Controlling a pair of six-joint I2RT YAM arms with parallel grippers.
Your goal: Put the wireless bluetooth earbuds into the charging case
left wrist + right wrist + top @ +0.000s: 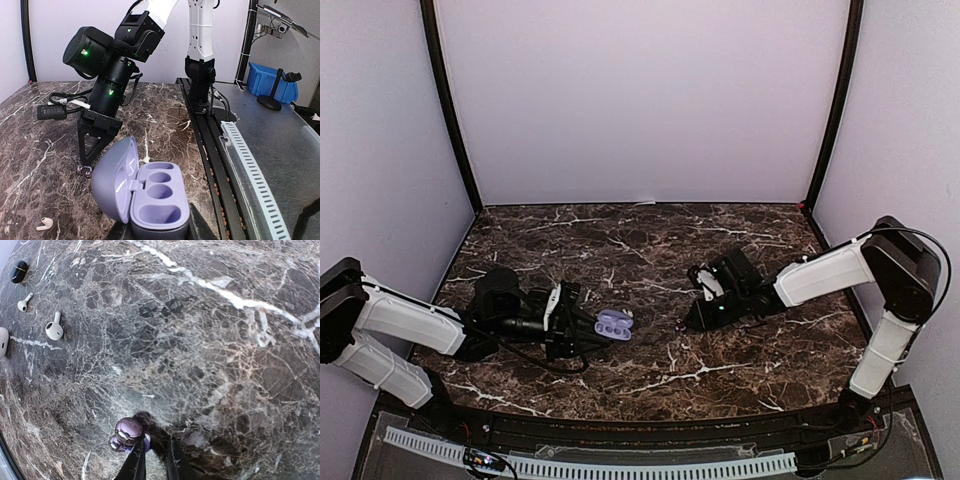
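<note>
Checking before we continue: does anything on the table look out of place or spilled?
Yes. The case in the left hand is open, its wells empty, while white earbuds and a black earbud lie scattered on the table, and a purple earbud sits loose beside the right hand.

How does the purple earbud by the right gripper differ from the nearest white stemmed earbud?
The purple earbud is glossy and rounded, no stem showing; the white earbud is matt with a short stem. The purple one lies right beside the tips of the right gripper; the white one lies well away from them. Both rest on the marble table, neither in the charging case.
</note>
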